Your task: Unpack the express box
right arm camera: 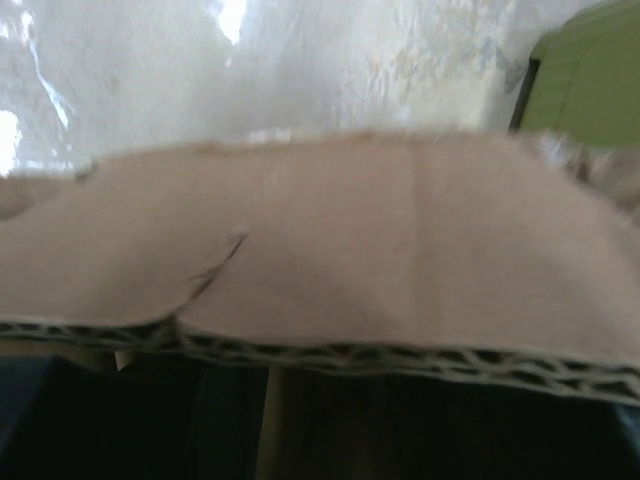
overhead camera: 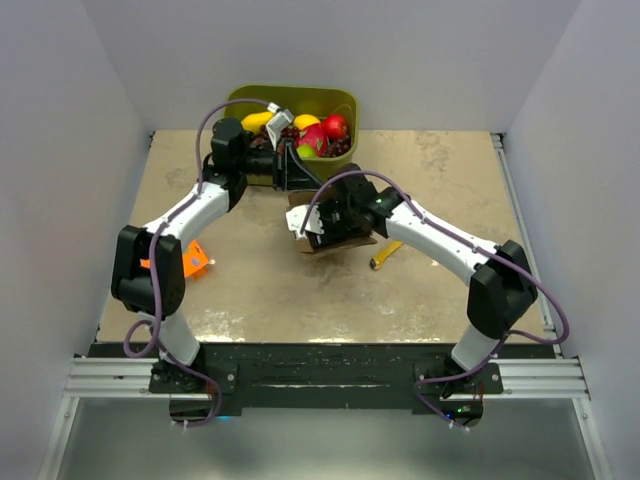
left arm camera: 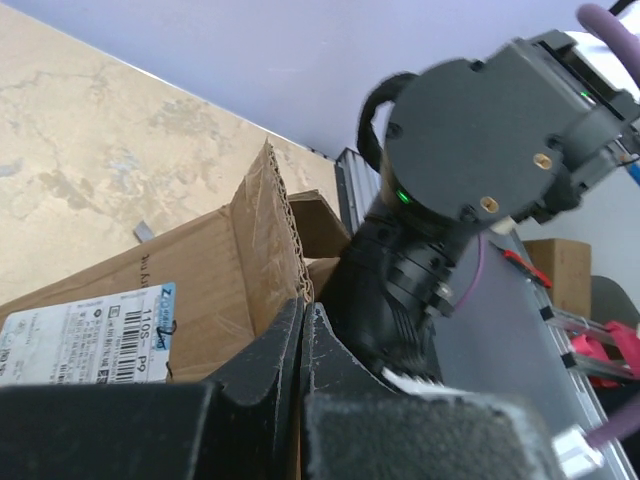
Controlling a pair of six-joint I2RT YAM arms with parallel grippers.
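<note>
The express box [overhead camera: 345,243] sits around the middle of the table [overhead camera: 450,180], just in front of the green bin [overhead camera: 345,100] of fruit and mostly hidden from above by the right arm's wrist. In the left wrist view we see its white label [left arm camera: 90,340] on the side facing that camera, and one flap [left arm camera: 265,230] standing up with its ragged corrugated edge showing. The left gripper [left arm camera: 303,310] has its fingers drawn together to a thin seam. The flap's edge runs straight down into that seam, so we judge it is pinching the flap and holding it back. The right gripper [overhead camera: 330,225] hangs directly over the box with its wrist angled down toward the opening. Its own camera shows only a sheet of cardboard [right arm camera: 330,240] across the frame with darkness below, so though its fingers are about half open, we cannot tell whether they hold anything. What matters for the next move is that the opening lies straight beneath the right gripper, while the left grips from the far side near the bin. We take the right arm to be the one placed to reach in. The box is roughly cube-shaped, so no long axis governs the approach.
</note>
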